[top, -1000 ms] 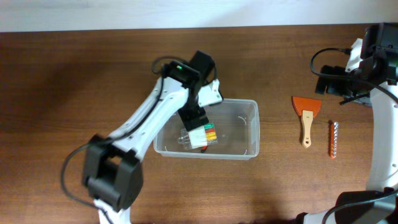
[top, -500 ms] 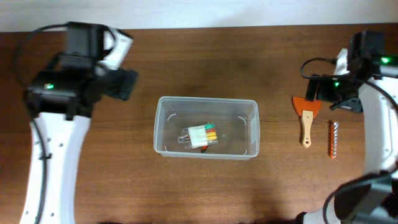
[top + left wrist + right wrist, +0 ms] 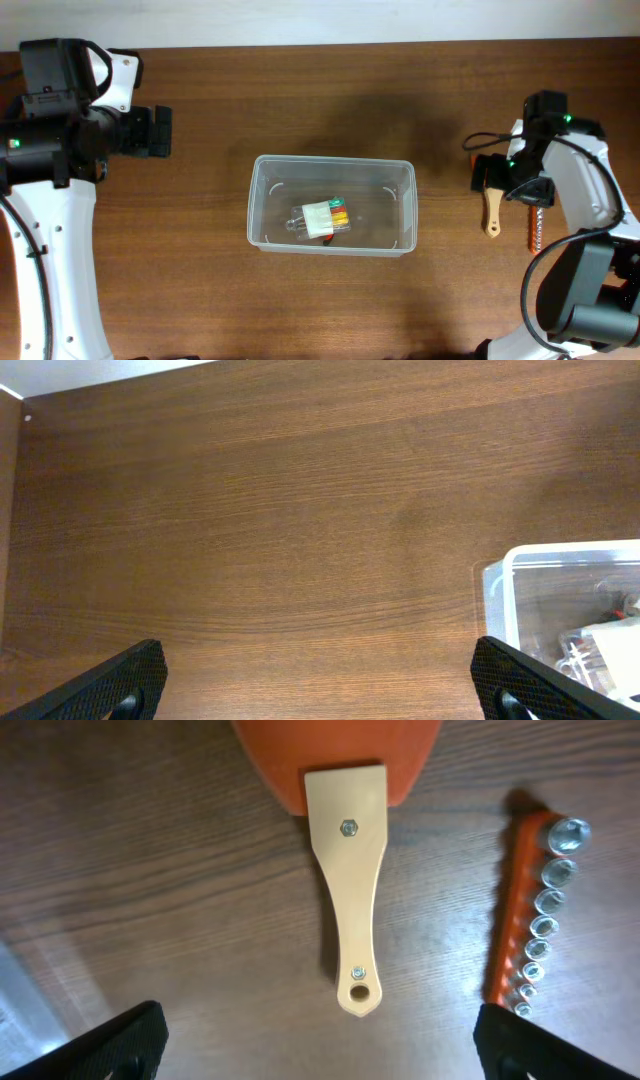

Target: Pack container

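Note:
The clear plastic container (image 3: pixel 330 161) stands at the table's middle and holds a small clear pack with coloured pieces (image 3: pixel 322 217). Its corner shows in the left wrist view (image 3: pixel 512 558). My left gripper (image 3: pixel 160 132) is open and empty, far left of the container, with bare table between its fingers (image 3: pixel 320 695). My right gripper (image 3: pixel 492 180) is open above a scraper with a wooden handle (image 3: pixel 492 212) and an orange blade (image 3: pixel 335 750). The handle (image 3: pixel 347 870) lies between the spread fingers (image 3: pixel 320 1045), untouched.
An orange rail of metal sockets (image 3: pixel 535 232) lies just right of the scraper and also shows in the right wrist view (image 3: pixel 515 920). A pale wall strip runs along the table's far edge.
My left arm has left the container and swung far to the left, leaving the pack inside. My right arm has moved down and left over the scraper.

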`<action>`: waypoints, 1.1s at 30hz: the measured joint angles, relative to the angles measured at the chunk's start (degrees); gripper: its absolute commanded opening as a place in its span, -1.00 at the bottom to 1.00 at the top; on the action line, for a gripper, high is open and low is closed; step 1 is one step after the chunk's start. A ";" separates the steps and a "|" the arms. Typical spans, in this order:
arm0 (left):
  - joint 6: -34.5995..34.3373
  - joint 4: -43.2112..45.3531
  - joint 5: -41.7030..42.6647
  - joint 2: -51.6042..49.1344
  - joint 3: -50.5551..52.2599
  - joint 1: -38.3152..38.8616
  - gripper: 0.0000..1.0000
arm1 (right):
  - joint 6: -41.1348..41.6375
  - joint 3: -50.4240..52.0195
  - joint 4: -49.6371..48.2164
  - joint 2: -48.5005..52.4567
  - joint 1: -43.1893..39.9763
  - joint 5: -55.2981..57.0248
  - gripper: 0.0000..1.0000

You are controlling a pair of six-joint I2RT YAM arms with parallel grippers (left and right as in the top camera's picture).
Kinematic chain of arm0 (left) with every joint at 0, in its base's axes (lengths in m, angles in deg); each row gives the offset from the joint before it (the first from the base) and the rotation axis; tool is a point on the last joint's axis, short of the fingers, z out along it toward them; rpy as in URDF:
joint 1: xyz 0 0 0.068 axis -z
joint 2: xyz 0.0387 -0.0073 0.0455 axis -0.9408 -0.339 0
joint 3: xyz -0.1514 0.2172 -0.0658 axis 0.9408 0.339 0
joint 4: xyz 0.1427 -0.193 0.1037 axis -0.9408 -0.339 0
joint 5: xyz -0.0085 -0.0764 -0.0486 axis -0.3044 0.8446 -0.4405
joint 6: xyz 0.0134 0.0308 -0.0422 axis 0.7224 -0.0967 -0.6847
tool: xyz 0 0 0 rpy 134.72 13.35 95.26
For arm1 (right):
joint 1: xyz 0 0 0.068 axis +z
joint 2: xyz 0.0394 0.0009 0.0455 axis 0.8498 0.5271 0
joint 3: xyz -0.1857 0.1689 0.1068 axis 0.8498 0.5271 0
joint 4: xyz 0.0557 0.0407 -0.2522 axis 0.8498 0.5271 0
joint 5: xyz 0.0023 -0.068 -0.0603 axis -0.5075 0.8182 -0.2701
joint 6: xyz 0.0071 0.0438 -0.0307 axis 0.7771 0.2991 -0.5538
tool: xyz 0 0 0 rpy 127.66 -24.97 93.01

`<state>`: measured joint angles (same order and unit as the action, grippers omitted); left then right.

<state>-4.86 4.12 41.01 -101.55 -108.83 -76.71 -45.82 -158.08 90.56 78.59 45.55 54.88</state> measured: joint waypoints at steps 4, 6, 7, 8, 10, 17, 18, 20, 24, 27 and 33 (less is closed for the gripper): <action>0.00 -0.11 0.48 0.00 0.02 0.00 0.99 | -0.83 4.94 -6.69 0.00 0.00 0.02 0.97; 0.00 -0.33 0.63 0.00 0.02 0.00 0.99 | -1.01 7.17 -9.75 0.02 0.00 0.02 0.97; 0.00 -0.48 0.66 0.00 0.00 0.00 0.99 | -1.05 8.11 -11.13 0.04 0.00 0.02 0.97; 0.00 -0.66 0.66 0.00 0.00 0.00 0.99 | -1.07 9.01 -12.22 0.07 0.00 0.04 0.97; 0.00 -1.22 0.81 0.00 0.00 0.00 0.99 | -1.09 10.23 -13.84 0.63 0.00 0.13 0.98; 0.00 -3.74 0.85 0.00 0.00 0.00 0.98 | -1.20 10.95 -17.42 5.81 0.00 0.17 0.97; -0.02 -4.24 0.85 0.00 0.00 0.00 0.98 | -1.27 10.78 -17.44 6.38 -0.04 -0.02 0.97; -0.02 -4.87 0.85 0.00 0.00 0.00 0.99 | -1.25 10.71 -17.81 6.54 -0.02 -0.04 0.97; 0.00 -5.62 0.85 0.00 0.02 0.00 0.99 | -1.27 10.08 -17.33 7.13 -0.02 -0.07 0.97; -0.02 -5.62 0.87 0.00 0.02 0.00 0.99 | -1.27 9.70 -16.87 7.41 -0.02 -0.07 0.99; -0.02 -5.62 0.87 0.00 0.02 0.00 0.99 | -1.22 9.55 -17.00 7.48 0.00 -0.07 0.73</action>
<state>-4.89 -1.50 41.89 -101.55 -108.81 -76.71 -47.04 -148.53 73.56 86.07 45.55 54.81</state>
